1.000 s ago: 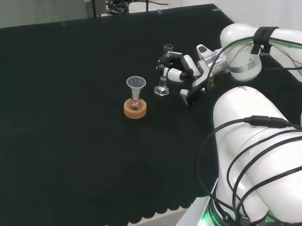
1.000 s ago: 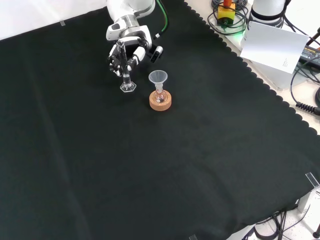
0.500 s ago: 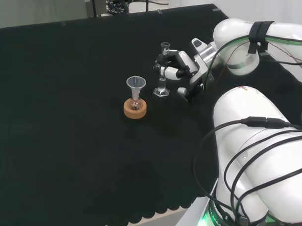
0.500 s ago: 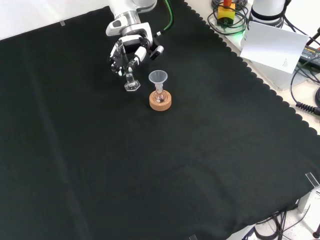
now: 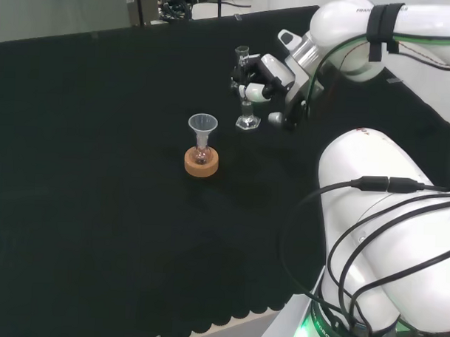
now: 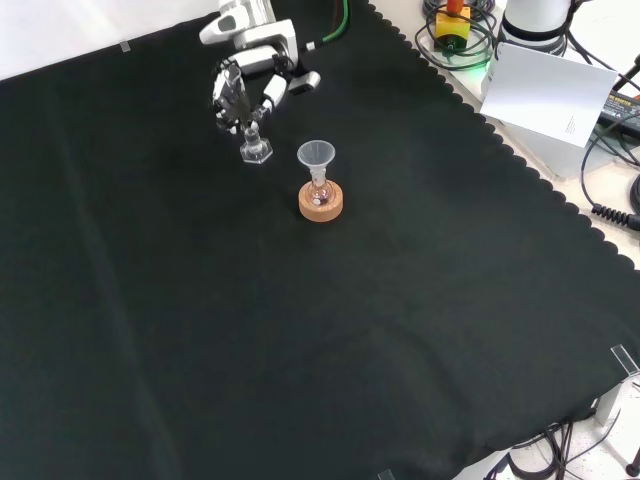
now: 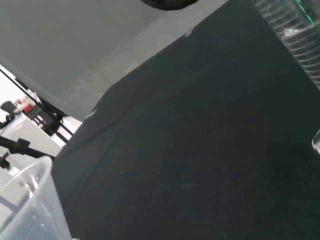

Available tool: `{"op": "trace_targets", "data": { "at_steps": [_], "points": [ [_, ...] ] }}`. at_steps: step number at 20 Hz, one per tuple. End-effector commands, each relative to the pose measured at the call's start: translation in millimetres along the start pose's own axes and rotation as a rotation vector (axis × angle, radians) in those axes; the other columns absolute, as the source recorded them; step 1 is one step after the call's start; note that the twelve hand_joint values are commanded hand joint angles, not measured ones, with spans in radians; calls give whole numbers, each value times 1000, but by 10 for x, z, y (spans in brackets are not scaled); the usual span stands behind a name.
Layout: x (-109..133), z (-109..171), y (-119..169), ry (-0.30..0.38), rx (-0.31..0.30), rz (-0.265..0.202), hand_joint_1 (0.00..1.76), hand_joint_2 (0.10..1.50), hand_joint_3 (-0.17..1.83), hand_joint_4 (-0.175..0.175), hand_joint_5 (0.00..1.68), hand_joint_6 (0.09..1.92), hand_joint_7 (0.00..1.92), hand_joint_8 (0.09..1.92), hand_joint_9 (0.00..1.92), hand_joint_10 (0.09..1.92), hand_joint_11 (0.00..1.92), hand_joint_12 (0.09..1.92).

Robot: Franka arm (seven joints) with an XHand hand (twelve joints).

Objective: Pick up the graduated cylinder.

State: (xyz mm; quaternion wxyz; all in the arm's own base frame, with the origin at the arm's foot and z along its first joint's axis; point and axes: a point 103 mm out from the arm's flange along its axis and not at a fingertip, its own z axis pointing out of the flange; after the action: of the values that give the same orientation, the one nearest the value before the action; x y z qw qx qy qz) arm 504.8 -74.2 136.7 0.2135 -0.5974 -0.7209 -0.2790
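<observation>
The middle of the graduated cylinder (image 5: 245, 88) is hidden by the curled fingers of the hand (image 5: 266, 81) in the head view. In the wrist view its ribbed tube (image 7: 296, 35) is cut off by the picture's edge, and so is the clear funnel (image 7: 31, 210).

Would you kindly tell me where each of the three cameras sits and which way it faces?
Head view: behind and above the arm's base, looking over the white arm links at the bench; the hand holds the graduated cylinder.
Front view: before the arm, looking down on the black cloth; the hand enters from the top.
Wrist view: at the wrist, looking across the cloth toward the room behind; the cylinder's ribbed wall is close.
Shared: head and front views both show the funnel on its cork ring.
</observation>
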Motion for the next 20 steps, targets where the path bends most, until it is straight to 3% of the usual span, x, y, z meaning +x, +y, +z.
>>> {"op": "trace_targets", "data": {
  "at_steps": [1,20],
  "points": [
    [-5,-350,-96,-137,72,21,1109,1160,-2,-105,904,1122,1057,603,1403,103,1305,763],
    [343,-601,-372,-397,354,50,1113,1152,-2,-100,921,1102,1117,549,1446,87,1335,731]
  ]
}}
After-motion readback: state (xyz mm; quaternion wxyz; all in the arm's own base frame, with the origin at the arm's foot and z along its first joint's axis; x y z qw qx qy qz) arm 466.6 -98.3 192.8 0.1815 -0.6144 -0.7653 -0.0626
